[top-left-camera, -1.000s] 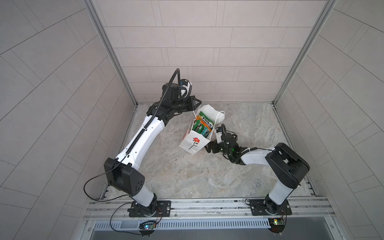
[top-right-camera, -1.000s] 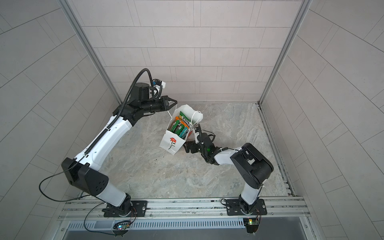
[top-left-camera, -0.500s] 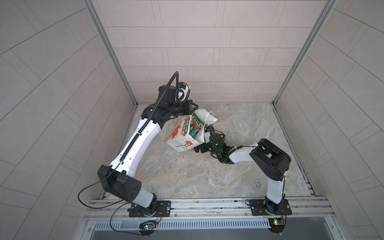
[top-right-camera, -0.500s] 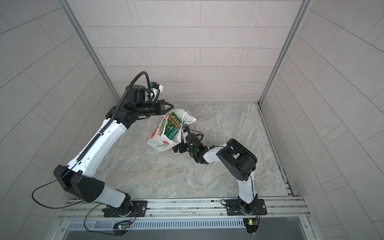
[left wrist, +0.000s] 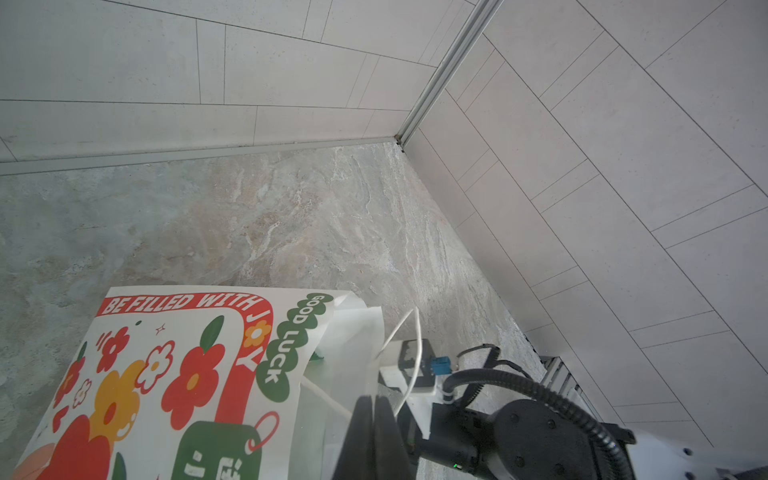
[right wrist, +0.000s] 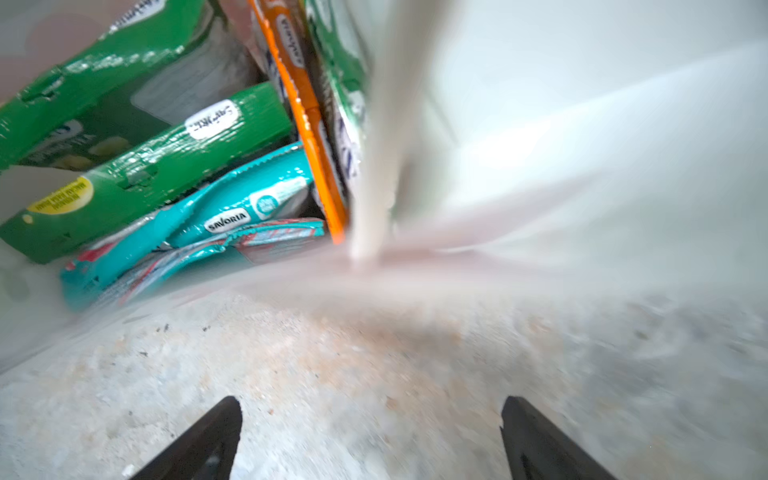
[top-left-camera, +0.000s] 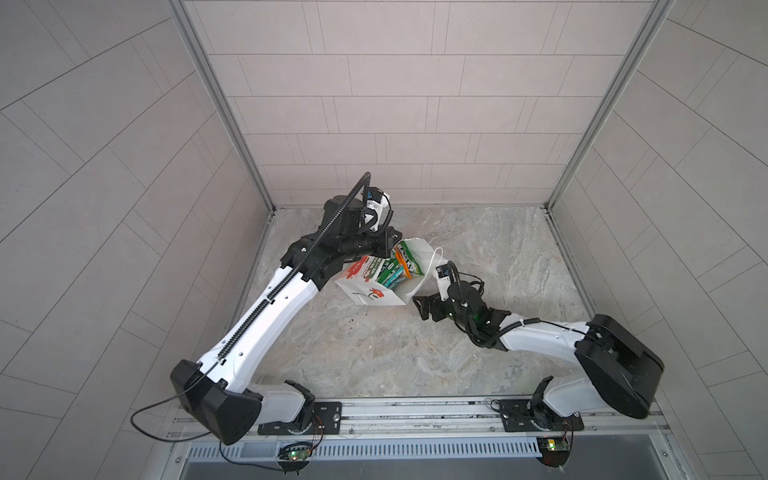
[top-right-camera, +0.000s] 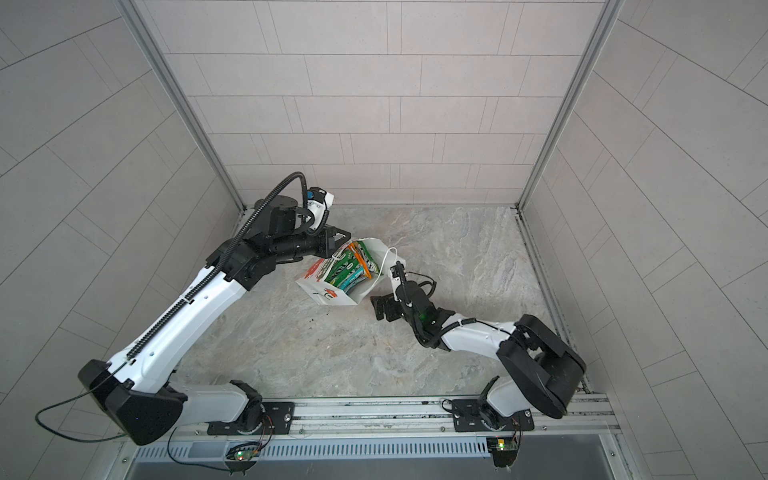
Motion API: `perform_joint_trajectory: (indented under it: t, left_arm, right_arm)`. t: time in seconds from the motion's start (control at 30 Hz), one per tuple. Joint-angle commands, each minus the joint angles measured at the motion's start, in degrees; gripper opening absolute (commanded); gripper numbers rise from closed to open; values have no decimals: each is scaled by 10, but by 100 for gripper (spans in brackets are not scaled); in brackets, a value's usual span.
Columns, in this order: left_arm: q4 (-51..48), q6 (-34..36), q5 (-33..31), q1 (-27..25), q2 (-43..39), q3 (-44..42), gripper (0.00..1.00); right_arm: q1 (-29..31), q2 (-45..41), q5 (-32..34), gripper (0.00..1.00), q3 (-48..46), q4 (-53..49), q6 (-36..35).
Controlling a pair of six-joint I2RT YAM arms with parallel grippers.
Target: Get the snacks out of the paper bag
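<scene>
Left tool (top-left-camera: 390,246) pinched shut on paper bag (top-left-camera: 368,294) rim. Bag tipped over, mouth toward right tool (right wrist: 372,415), its jaws wide apart, empty, low over tabletop (top-left-camera: 374,357). Snacks (top-left-camera: 395,270) inside bag, packed edge-on. Packets look light, glossy, slippery — probably best pinched across exposed crimped edge; paper creases easily.

Bright, soft, even light fills both top views; shadows on the counter (top-left-camera: 374,353) are faint, and the wall tiles (top-left-camera: 104,137) bow toward the frame edges. The left wrist view is crisp except the near, unfocused left tool (left wrist: 371,415). Motion blur smears the right wrist view; the paper bag (right wrist: 602,124) washes out white at upper right.
</scene>
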Motion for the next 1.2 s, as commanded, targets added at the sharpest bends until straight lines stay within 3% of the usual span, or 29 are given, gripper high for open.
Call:
perform_joint_trajectory:
  t: [0.0,0.27,0.37,0.43,0.6,0.73,0.97,1.17]
  left_arm:
    - [33,3,-36,-23,-20,-9,0]
    - [72,-26,-71,-67,-9,-20,0]
    - [82,-30,-83,-77,-3,-18,0]
    - [87,-30,-92,-84,0,-17,0]
    - [86,-29,-120,-89,2,-13,0]
    - [85,-27,-130,-88,1,-12,0]
    - [85,-30,-129,-89,1,-8,0]
    - [84,-30,-127,-89,-2,-7,0]
  right_arm:
    - [-1,-84,95,99,-9,-131,-42]
    - [-10,-266,172,100,51,-352,-87]
    - [-11,-296,152,100,86,-401,-101]
    - [-11,-305,92,99,110,-411,-115]
    - [-11,-277,-77,95,147,-399,-118]
    - [-10,-241,-163,85,147,-351,-100]
    - [-6,-183,-223,77,116,-265,-94]
    - [-5,-114,-207,71,125,-256,-108]
